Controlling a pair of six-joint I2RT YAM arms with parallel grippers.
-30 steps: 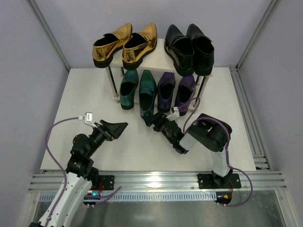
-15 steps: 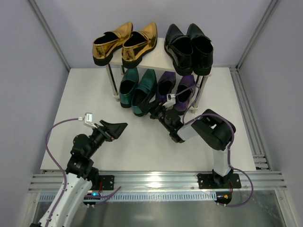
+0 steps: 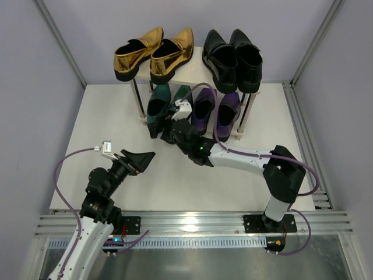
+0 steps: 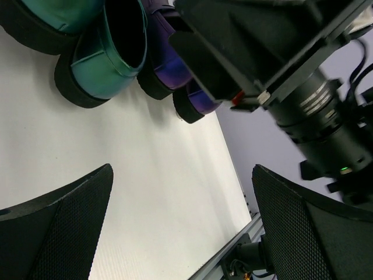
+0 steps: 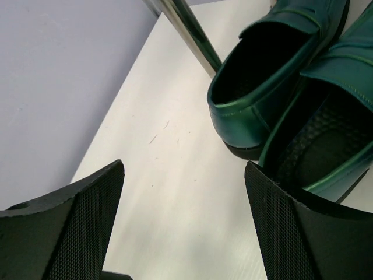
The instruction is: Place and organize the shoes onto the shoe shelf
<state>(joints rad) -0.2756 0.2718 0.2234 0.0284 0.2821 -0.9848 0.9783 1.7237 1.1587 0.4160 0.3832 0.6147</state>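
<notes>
Right arm stretched well out across the desk (image 3: 99, 122), and its right hand (image 5: 183, 170) sits high at the heels of the teal pair (image 3: 158, 108). From the wrist camera the fingers are spread wide with nothing between them but bare desk. The right-side finger sits right against the heel of the nearer teal shoe; whether it is touching I cannot tell. That flat approach makes sense: there is little headroom under the top board, and a metal post (image 5: 185, 30) stands just left of the shoes, so the hand has to come in from the front. All four pairs are on the shelf (image 3: 194, 73). The gold pair (image 3: 154, 52) and black pair (image 3: 233, 58) sit up top, heels toward the arms. The teal pair is down below on the left, with the purple pair (image 3: 215, 108) just beside it. My read is that the placing is done and this is tidying, squaring the teal shoe up with its partner. The next nudge wants to be gentle, since a glossy shoe will slide and could bump the purple pair. The left hand (image 3: 140, 157) hangs well back above the near desk, fingers apart and empty, keeping out of the way.
</notes>
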